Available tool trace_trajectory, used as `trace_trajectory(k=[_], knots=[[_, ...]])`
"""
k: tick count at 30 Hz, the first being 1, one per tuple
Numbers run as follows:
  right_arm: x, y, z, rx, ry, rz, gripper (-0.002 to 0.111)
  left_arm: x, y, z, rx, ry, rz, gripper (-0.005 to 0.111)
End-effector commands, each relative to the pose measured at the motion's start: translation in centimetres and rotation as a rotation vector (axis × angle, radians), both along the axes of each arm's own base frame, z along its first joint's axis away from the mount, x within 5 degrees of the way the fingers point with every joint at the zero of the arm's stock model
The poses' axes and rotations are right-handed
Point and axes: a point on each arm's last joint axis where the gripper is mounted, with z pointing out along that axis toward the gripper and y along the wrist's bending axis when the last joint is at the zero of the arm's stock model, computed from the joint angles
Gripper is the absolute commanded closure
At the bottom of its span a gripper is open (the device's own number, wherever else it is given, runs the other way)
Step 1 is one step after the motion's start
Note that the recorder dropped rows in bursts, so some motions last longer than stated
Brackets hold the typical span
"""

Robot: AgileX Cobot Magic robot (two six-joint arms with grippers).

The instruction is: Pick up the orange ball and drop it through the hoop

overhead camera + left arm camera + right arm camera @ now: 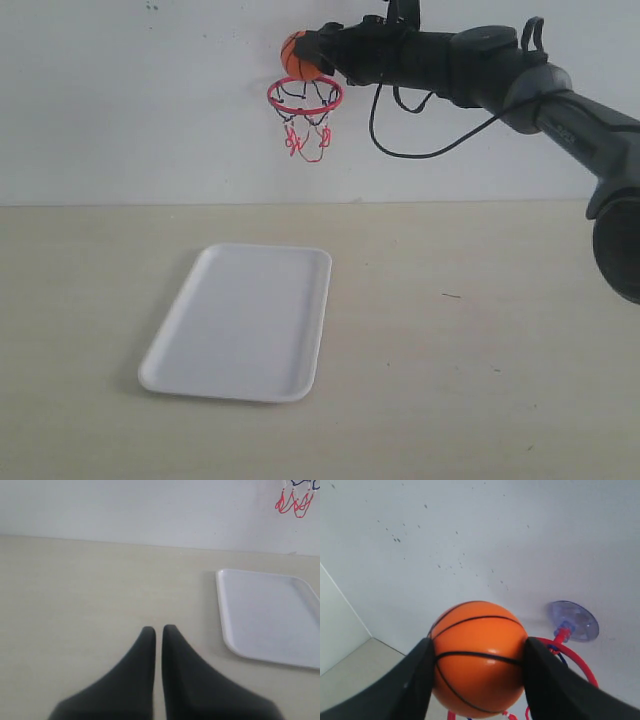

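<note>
up at the wall, right over the hoop, the right gripper has the orange ball pinched between its two black fingers. in the right wrist view you can see the fingers pressing on opposite sides of the ball, black seam lines showing in between. the ball hangs just above the red ring, a bit toward the ring's left side in the exterior view. can't tell if it's actually touching the ring or not. the clear suction cup is stuck on the white wall, with the red ring poking out beside the ball. the net droops below the ring, black and red strings. a black cable loops down under the right arm.

the left gripper is down low over the beige table, fingers pressed together with only a thin slit between them, nothing in there. a white tray lies flat on the table below the hoop and nearer the camera, and it shows beside the left gripper in the left wrist view, well apart from it. a bit of the red net peeks in at the corner of that view.
</note>
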Motion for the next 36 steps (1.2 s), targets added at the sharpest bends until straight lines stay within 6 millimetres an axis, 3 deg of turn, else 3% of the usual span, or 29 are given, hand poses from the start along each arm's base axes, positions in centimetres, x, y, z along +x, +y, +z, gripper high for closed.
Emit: trace_trajectory(k=[1, 15, 17, 21, 22, 36], knots=[[-0.03, -0.09, 0.39, 0.001, -0.010, -0.004, 0.108, 0.01, 0.01, -0.01, -0.012, -0.012, 0.005, 0.103], [0.23, -0.33, 0.46, 0.007, -0.016, -0.043, 0.107, 0.01, 0.01, -0.01, -0.012, -0.012, 0.005, 0.103], [0.23, -0.33, 0.46, 0.007, -0.016, -0.043, 0.092, 0.01, 0.01, -0.01, -0.012, -0.012, 0.005, 0.103], [0.57, -0.68, 0.57, 0.108, 0.069, -0.104, 0.020, 0.01, 0.01, -0.01, -0.012, -0.012, 0.005, 0.103], [0.59, -0.71, 0.57, 0.118, 0.078, -0.108, 0.016, 0.01, 0.01, -0.01, -0.012, -0.012, 0.005, 0.103], [0.60, -0.71, 0.57, 0.125, 0.084, -0.109, 0.015, 0.01, 0.01, -0.01, -0.012, -0.012, 0.005, 0.103]])
